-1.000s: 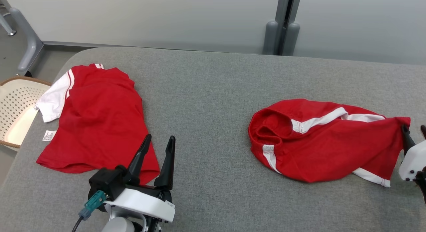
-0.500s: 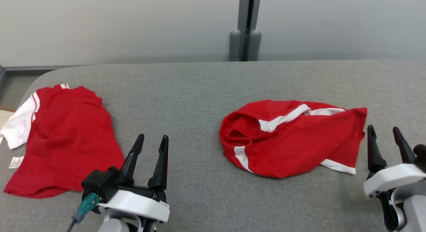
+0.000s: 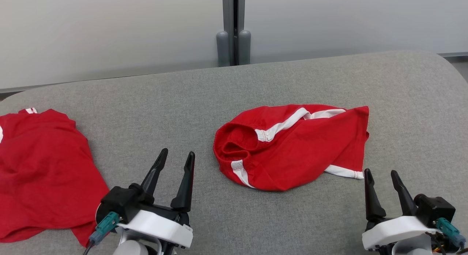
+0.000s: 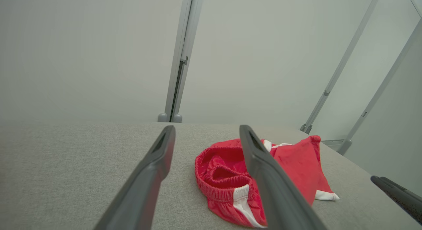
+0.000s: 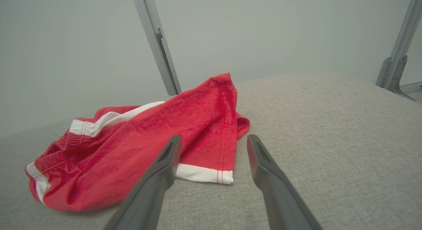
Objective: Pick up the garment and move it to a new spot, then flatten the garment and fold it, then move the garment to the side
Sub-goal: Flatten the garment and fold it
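We see a grey padded table set before pale wall panels, with a grey post rising behind its far edge. A pair of red shorts lies crumpled on the table, a little to the right of its middle, with nothing gripping it. The gathered waistband faces the robot's left and gapes open (we can look into the red hollow from the left wrist view), a white stripe runs along the far side, and a white hem band edges the leg end nearest the robot's right. The left gripper hovers over the grey surface at the lower left, its two dark fingers spread wide with nothing between them, well clear of the waistband. The right gripper sits at the lower right, its fingers likewise spread wide and empty, pointing away from the robot. Its left fingertip stands just beside the end of the hem band; from the head view we cannot tell whether the two touch, though the right wrist view seems to show the band lying a little beyond the tip. At the far left of the table a red shirt lies spread out, cut off at the edge of the view, well apart from the shorts.
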Available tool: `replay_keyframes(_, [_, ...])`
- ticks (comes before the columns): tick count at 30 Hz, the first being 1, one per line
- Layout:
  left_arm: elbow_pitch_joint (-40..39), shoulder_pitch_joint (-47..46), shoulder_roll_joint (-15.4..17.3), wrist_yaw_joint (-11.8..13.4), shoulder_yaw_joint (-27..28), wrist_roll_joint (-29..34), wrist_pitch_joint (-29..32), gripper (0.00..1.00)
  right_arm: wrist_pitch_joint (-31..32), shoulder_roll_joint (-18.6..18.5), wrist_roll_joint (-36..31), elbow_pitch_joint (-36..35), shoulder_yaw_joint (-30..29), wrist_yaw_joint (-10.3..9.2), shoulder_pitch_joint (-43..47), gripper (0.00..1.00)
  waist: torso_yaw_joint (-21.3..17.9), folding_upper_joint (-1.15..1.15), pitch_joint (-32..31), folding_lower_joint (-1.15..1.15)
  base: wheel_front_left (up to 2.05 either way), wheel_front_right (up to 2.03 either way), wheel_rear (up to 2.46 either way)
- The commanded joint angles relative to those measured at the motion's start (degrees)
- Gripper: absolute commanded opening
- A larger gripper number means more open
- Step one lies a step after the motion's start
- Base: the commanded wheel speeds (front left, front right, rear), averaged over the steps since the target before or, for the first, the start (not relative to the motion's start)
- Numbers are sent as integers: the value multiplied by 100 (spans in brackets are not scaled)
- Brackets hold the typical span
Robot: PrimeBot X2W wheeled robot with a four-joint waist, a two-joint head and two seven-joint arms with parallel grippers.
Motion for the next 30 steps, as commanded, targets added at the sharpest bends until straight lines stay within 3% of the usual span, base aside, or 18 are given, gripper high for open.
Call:
replay_keyframes(1, [33,-131,25,-39,-65,135,-9,100,-42,-4,-33,-12,-90,0,-44,100,-40,0,49,0,0,0,0])
replay_keyframes(5, [193,-312,23,-82,-365,483,-9,100,-42,16,-42,-14,-239,0,-122,100,-85,0,127,0,0,0,0])
replay_keyframes(9, [570,-757,248,-97,-1230,740,-9,100,-45,34,-78,33,-368,0,-212,100,-143,0,269,0,0,0,0])
replay_keyframes(13, [1041,-1346,620,-96,-2186,702,-6,100,-47,40,-10,74,-344,0,-304,100,-202,0,406,0,0,0,0])
replay_keyframes(19, [1825,-2194,933,-98,-3047,370,-7,100,-49,40,182,129,-218,0,-422,100,-312,0,587,0,0,0,0])
replay_keyframes(30, [2544,-2983,1085,-99,-3844,-53,-6,100,-49,41,160,118,-190,0,-579,100,-474,0,876,0,0,0,0])
